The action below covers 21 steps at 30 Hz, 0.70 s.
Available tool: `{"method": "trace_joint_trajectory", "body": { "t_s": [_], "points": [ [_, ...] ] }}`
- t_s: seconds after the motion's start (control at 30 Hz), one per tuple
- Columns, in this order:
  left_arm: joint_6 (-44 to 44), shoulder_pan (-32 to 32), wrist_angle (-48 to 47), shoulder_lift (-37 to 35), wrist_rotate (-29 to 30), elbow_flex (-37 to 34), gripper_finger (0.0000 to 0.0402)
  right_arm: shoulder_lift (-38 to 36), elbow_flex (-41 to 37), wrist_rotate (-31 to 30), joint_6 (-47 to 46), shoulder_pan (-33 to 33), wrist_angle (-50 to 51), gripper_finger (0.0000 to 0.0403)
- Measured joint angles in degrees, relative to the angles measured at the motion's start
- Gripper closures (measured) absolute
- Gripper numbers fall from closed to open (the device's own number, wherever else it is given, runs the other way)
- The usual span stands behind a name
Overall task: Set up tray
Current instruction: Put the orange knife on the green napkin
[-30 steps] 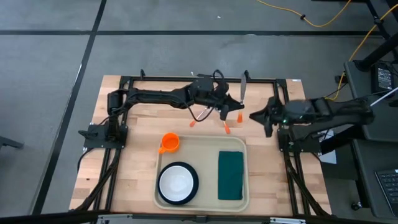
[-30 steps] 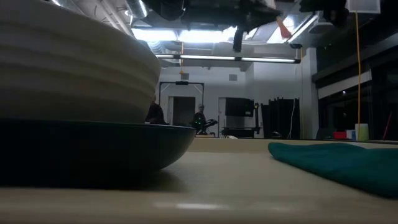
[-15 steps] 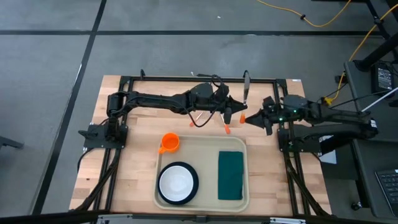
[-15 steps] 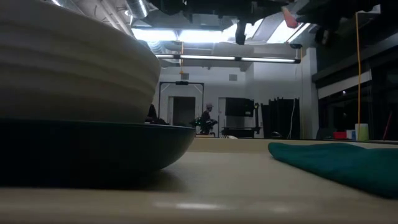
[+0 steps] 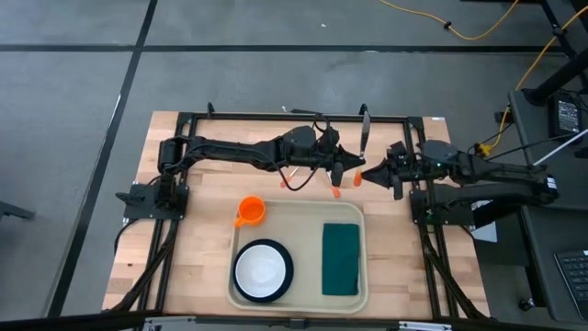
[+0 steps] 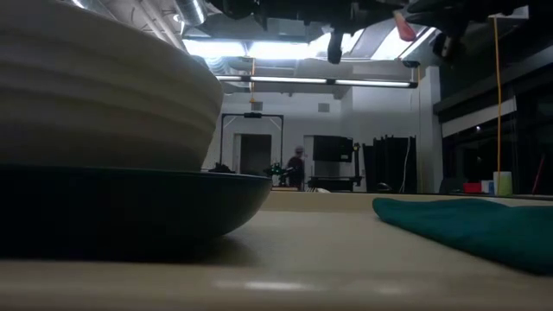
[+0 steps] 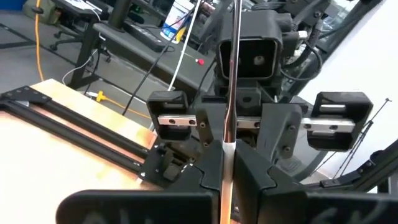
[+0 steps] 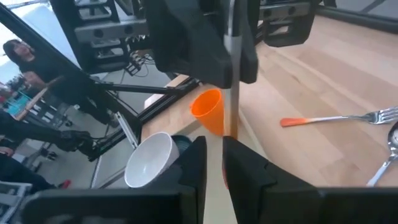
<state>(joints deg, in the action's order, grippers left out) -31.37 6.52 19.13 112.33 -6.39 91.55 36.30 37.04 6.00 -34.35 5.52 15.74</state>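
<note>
Floor: grey, smooth, with dark straight lines; it surrounds the table on the 9, 12 and 3 o'clock sides in the high view.
Cable: yellow, it lies in loose curves on the floor at about 1 o'clock.
Ceiling lights: long bright panels with pipes beside them, seen in the low view.
Far wall: pale, with a dark doorway near the middle.
Curtain: dark, perhaps a folded screen, right of the middle.
Person: small and far away, standing at the back of the room.
Desks: dark office furniture and chairs, behind the table in the left wrist view.
</note>
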Motion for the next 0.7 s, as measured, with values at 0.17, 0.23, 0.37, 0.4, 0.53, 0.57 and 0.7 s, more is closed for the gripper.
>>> {"method": "trace_joint_trajectory", "body": {
  "t_s": [0.17, 0.23, 0.37, 0.4, 0.53, 0.57, 0.7],
  "points": [
    [-0.2, 0.0, 0.0, 0.0, 0.0, -0.1, 0.0395, 1.7, 0.0, 0.0, 1.7, 0.0, -1.7, 0.0343],
    [-0.3, 0.0, 0.4, 0.0, 0.1, -0.1, 0.0395, 2.2, 0.0, -0.2, 2.9, 0.0, -3.2, 0.0343],
    [-0.5, 0.1, 0.3, 0.0, 0.3, -0.1, 0.0395, 3.4, 0.0, -1.5, 3.4, 0.1, -4.4, 0.0343],
    [-0.5, 0.1, 0.3, 0.0, 0.3, -0.1, 0.0395, 3.7, 0.0, -1.5, 3.4, 0.2, -4.4, 0.0343],
    [-0.5, 0.1, -0.3, 0.0, 0.3, -0.1, 0.0395, 4.8, 0.0, -1.4, 3.4, 0.9, -4.4, 0.0353],
    [-0.5, 0.1, -0.2, 0.0, 0.4, -0.1, 0.0395, 5.0, 0.0, -1.4, 3.5, 1.2, -4.5, 0.0360],
    [-0.5, 0.2, -0.1, 0.0, 0.4, -0.1, 0.0395, 5.5, 0.0, -1.4, 4.4, 2.1, -4.6, 0.0395]
  ]
}}
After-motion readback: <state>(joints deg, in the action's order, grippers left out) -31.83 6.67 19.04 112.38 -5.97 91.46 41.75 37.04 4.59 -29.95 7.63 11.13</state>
